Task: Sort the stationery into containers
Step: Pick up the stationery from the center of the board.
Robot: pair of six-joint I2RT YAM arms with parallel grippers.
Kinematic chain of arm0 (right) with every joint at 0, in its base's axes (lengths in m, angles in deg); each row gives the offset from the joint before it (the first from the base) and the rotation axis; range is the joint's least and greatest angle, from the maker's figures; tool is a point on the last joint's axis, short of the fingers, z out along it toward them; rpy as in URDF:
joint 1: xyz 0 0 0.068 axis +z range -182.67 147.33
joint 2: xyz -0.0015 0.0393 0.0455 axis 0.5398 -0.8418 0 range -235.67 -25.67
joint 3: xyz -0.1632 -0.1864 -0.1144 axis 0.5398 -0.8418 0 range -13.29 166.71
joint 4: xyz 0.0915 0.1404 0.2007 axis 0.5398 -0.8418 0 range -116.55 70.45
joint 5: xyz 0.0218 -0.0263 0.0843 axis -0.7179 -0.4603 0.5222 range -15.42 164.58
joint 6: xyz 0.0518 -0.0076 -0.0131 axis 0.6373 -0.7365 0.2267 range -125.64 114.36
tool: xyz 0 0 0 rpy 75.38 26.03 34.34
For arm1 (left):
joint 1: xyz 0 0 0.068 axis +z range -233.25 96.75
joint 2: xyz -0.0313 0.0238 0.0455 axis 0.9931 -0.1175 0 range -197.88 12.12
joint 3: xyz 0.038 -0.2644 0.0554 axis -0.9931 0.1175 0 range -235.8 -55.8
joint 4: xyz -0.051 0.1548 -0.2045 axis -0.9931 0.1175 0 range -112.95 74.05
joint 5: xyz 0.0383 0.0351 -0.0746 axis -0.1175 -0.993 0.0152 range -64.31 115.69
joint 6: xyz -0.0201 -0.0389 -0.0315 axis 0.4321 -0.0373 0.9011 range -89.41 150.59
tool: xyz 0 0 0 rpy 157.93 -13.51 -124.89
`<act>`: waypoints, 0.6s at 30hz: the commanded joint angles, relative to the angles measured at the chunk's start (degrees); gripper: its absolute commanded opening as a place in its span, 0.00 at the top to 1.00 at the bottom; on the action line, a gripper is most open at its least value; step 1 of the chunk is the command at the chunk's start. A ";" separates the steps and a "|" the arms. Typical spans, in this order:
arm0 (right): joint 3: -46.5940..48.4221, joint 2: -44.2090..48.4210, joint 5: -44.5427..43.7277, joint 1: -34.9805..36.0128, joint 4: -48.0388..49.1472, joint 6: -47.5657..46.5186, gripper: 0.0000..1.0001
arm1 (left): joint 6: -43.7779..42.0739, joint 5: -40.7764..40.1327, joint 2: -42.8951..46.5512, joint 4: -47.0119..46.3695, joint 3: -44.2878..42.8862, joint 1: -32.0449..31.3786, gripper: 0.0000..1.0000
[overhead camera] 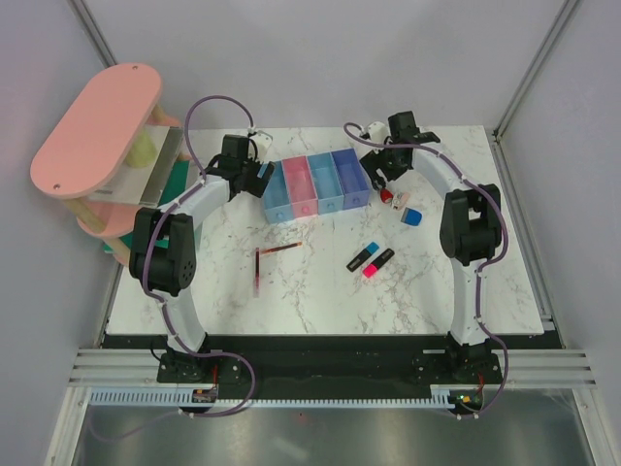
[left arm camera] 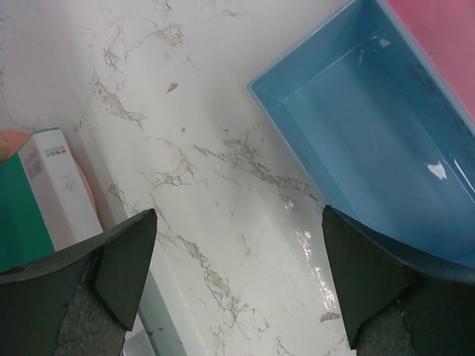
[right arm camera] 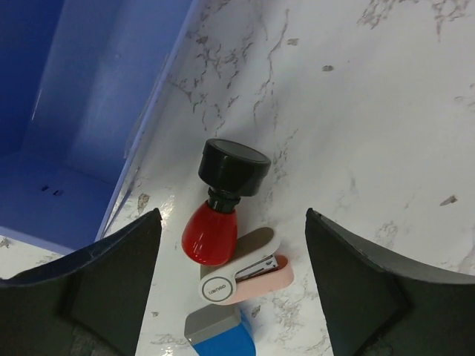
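The containers [overhead camera: 315, 184] stand in a joined row at the back: light blue, pink, blue and purple. My left gripper [left arm camera: 239, 222] hangs open over bare marble, just left of the light blue bin [left arm camera: 371, 133]. My right gripper [right arm camera: 230, 219] is open, its fingers either side of a red-black capped piece [right arm camera: 221, 204] lying beside the purple bin [right arm camera: 89, 96]. A small pink-and-white stapler [right arm camera: 249, 278] touches that piece, and a blue block [right arm camera: 221, 335] lies below it. Two dark-red pens [overhead camera: 267, 257] and two black highlighters [overhead camera: 370, 259] lie mid-table.
A big pink oval-topped shelf rack [overhead camera: 97, 126] stands at the far left. A green-and-white box [left arm camera: 56, 185] sits at its foot, close to my left gripper. The pink bin [left arm camera: 445, 37] adjoins the light blue one.
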 commanded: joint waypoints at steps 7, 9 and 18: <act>-2.56 -1.77 3.40 -1.04 -1.84 -2.12 0.24 | -2.49 0.17 -0.01 -2.72 -2.28 -0.43 0.00; -3.53 -1.59 3.40 -0.96 -1.84 -2.39 0.25 | -2.84 0.09 0.07 -2.81 -2.28 -0.43 0.00; -6.08 -1.68 4.45 -1.04 -1.41 -2.47 0.28 | -3.01 0.26 0.69 -2.81 -2.28 -0.52 0.00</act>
